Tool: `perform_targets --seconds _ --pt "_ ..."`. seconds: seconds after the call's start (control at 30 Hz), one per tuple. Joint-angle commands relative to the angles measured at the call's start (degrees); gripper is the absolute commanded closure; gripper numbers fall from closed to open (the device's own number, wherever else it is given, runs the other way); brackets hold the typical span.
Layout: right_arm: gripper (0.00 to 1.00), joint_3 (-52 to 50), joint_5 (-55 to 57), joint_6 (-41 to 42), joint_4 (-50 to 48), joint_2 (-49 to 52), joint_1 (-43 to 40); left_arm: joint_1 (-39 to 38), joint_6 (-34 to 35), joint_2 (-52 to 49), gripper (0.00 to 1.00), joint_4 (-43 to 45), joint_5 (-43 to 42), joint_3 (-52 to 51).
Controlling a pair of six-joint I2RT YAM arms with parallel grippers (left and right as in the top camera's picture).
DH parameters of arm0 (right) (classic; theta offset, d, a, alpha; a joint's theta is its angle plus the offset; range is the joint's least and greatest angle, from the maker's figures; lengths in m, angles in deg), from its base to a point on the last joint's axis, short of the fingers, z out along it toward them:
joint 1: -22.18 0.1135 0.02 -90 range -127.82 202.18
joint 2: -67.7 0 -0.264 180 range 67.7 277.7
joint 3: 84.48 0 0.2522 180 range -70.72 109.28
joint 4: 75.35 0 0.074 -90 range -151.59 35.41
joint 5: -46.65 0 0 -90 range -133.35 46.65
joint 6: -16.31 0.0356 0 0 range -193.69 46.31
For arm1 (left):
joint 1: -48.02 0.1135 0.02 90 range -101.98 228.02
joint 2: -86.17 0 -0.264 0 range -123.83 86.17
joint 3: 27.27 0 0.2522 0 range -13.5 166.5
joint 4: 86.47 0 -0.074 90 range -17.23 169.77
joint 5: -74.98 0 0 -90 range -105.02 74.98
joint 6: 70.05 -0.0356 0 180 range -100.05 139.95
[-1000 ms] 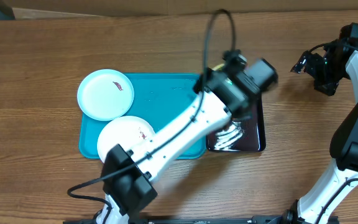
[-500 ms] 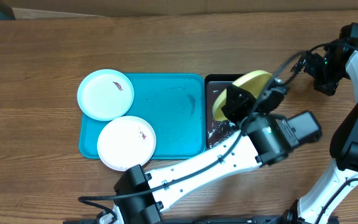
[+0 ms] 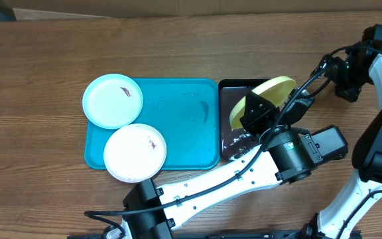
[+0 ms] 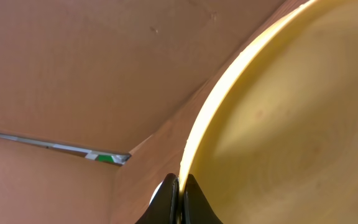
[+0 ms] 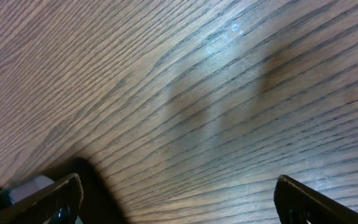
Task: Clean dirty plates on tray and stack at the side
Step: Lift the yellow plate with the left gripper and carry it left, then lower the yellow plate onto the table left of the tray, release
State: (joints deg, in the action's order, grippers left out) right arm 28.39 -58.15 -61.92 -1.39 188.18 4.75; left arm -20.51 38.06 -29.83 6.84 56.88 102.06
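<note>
Plates number three, and one of them, the yellow-green plate (image 3: 270, 89), is off the teal tray (image 3: 184, 126): it hangs tilted on edge over the small black tray (image 3: 225, 99), which lies just beside the teal tray's right side. The left end effector (image 3: 254, 111) is pinched closed on this plate's rim. In the left wrist view its two dark fingertips (image 4: 171, 193) meet with only the thin rim between them, and the plate's pale yellow face (image 4: 278, 124) fills the right half of the picture.

The light blue plate (image 3: 113, 100) sits at the teal tray's far left corner, overhanging the rim, with a small reddish smear near its middle. The white plate (image 3: 134, 152) lies just in front of it at the near left corner, also overhanging the rim and also marked with a small reddish smear.

The right end effector (image 3: 323, 66) is well apart from the plates at the table's (image 3: 178, 46) far right. Its fingers stand wide apart over bare wood (image 5: 197, 93), with nothing between them.

The left arm covers the near half of the black tray, so only its far edge, left side and part of its dark floor with a wet, whitish patch show. Whether the held plate is clean or smeared cannot be told. Behind it in the left wrist view are brown surfaces that are hard to make out, a silvery strip with a green patch and a bit of something white.
</note>
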Motion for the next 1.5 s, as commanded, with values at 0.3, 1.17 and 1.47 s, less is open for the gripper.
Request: perform_targets --seconds 0.3,1.17,1.47 --pt "0.00 1.14 0.20 -0.20 -0.17 -1.03 0.04 12.04 4.94 -0.46 0.96 2.97 -32.52 1.57" --pt "0.00 1.14 0.20 -0.20 -0.17 -1.03 0.04 100.54 5.70 -0.57 0.96 5.64 -83.89 -2.29" --pt "0.00 1.14 0.20 -0.20 -0.17 -1.03 0.04 109.68 9.38 -0.57 0.96 10.36 -68.67 -10.93"
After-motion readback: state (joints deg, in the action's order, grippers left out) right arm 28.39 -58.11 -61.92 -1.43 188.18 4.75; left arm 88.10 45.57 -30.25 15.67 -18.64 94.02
